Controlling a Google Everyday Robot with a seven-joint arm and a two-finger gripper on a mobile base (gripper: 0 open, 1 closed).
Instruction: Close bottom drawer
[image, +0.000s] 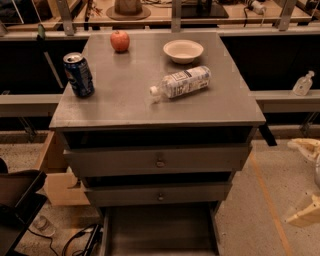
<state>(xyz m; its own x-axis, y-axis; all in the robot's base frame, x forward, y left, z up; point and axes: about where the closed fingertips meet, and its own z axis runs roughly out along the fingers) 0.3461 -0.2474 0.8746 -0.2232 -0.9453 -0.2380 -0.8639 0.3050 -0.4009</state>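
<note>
Camera view: the bottom drawer (160, 231) of the grey cabinet (150, 107) stands pulled out at the frame's lower edge, beneath two other drawers. The gripper (295, 181) hangs at the right edge, clear of the cabinet, its pale fingers (306, 148) spread apart and empty. A soda can (78, 75), apple (120, 41), bowl (183, 50) and water bottle (181, 82) sit on top

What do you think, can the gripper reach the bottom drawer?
Probably yes. The gripper hangs open right of the cabinet, low down, apart from the pulled-out bottom drawer. Only floor shows between them, so nothing seems to block it.
</note>
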